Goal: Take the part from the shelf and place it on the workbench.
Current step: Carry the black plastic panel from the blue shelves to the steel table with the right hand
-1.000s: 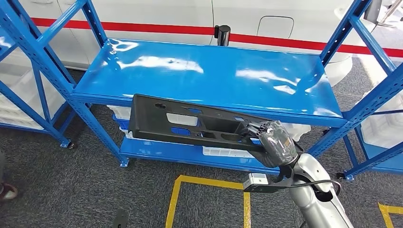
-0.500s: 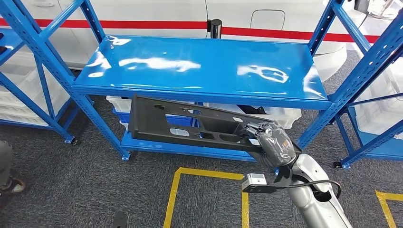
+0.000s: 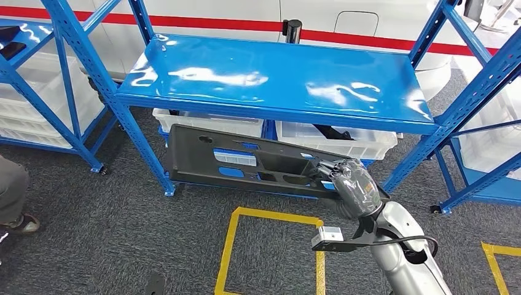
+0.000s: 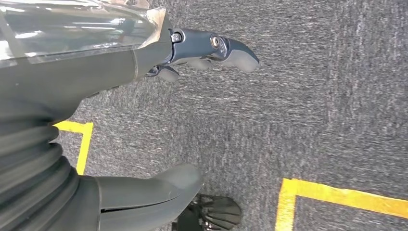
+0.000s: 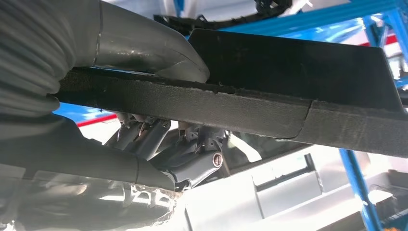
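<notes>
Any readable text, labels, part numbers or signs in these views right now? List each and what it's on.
No readable text in any view.
The black part, held by the right robot hand: no legible label or number.
The blue shelf and the white bins under it: no markings to read.
The yellow floor lines and the red stripe on the white body behind are plain colour, not lettering.

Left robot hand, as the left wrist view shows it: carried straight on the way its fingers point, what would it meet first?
Probably just the grey carpet floor. The left robot hand holds nothing, fingers open and extended, and nothing lies ahead of them, though depth is unclear.
</notes>
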Motion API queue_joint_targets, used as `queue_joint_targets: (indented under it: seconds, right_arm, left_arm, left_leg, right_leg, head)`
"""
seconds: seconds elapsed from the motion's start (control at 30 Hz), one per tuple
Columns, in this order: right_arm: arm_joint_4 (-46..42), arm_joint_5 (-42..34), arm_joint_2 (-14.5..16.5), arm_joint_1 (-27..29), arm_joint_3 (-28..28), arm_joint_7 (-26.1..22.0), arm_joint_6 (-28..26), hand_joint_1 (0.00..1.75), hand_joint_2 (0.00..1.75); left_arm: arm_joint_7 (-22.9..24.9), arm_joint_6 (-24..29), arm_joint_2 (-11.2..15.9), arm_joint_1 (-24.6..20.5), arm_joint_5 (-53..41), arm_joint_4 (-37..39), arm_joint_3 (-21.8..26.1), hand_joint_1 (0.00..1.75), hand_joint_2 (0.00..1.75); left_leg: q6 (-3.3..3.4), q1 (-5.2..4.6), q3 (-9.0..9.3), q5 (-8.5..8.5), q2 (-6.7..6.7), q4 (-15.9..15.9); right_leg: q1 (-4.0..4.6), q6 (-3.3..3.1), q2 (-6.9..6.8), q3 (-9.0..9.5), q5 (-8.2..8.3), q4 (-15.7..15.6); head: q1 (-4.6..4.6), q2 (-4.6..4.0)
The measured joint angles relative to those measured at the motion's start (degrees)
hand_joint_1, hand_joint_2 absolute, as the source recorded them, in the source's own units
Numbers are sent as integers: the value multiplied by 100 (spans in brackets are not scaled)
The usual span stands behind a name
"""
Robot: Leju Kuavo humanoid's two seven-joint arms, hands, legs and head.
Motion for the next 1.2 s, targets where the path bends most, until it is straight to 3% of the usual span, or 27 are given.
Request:
queue_joint_targets:
  seconds: [0.03, 0.07, 0.1, 0.13, 0.2, 0.23, 0.37, 0.5, 1.0, 1.2]
  right_arm:
    - [0, 17, 0, 22, -15, 15, -1, 173, 175]
    - [-1, 37, 1, 42, -29, 31, -1, 173, 175]
    - [-6, 59, 3, 55, -41, 44, -1, 173, 175]
    - [-16, 81, 8, 61, -51, 54, -1, 173, 175]
    - [-40, 109, 28, 59, -62, 67, -2, 173, 175]
    - [-52, 114, 38, 57, -66, 73, -2, 173, 175]
    - [-76, 120, 73, 64, -70, 85, -3, 173, 175]
    - [-77, 121, 95, 66, -70, 86, -3, 173, 175]
    - [-4, 341, 288, -131, -74, 106, -86, 173, 175]
    - [132, 430, 382, -346, -55, 88, -110, 173, 175]
  left_arm:
    - [-9, 8, -3, 3, -9, 0, 1, 0, 175]
    - [-12, 15, -6, 6, -15, 0, 1, 0, 175]
    - [-14, 23, -9, 8, -17, 0, 2, 0, 175]
    - [-15, 31, -13, 9, -20, 0, 2, 0, 175]
    - [-18, 45, -18, 8, -25, 0, 2, 0, 175]
    - [-20, 50, -19, 8, -27, 0, 2, 0, 175]
    - [-26, 61, -20, 11, -28, -1, 1, 0, 175]
    - [-26, 61, -20, 17, -28, 0, 2, 0, 175]
    - [-71, 53, -19, 21, 53, 0, 42, 0, 175]
    - [-69, 64, -17, 17, 53, -1, 90, 0, 175]
  left_leg:
    - [2, -10, -57, 43, 1, 4]
    - [-3, -18, -109, 83, 0, 7]
    - [-13, -24, -153, 120, 0, 10]
    - [-30, -26, -186, 153, -1, 16]
    - [-81, -42, -232, 207, 0, 31]
    - [-106, -52, -244, 228, 1, 44]
    - [-42, -51, -287, 211, -9, 54]
    - [-159, -15, -293, 341, -15, 5]
    - [-183, -23, -322, 375, -18, -9]
    - [-171, -41, -346, 370, -22, 9]
  right_leg:
    - [3, 23, 2, -44, -64, 228]
    - [7, 62, 3, 26, -32, 237]
    - [7, 102, 2, 223, 69, 2]
    - [7, 128, 0, 527, 186, -433]
    - [33, 102, 6, 1067, 320, -1246]
    - [51, 69, 12, 1177, 334, -1462]
    - [38, -16, 29, 1130, 345, -1532]
    - [76, -92, 27, 1088, 392, -1516]
    - [104, -100, 26, 1068, 399, -1497]
    - [73, -80, 19, 1043, 409, -1503]
  head:
    - [3, 0]
    - [7, 0]
    - [9, 0]
    - [10, 0]
    - [5, 0]
    - [5, 0]
    - [-43, 0]
    - [-46, 0]
    - [-45, 0]
    - [-45, 0]
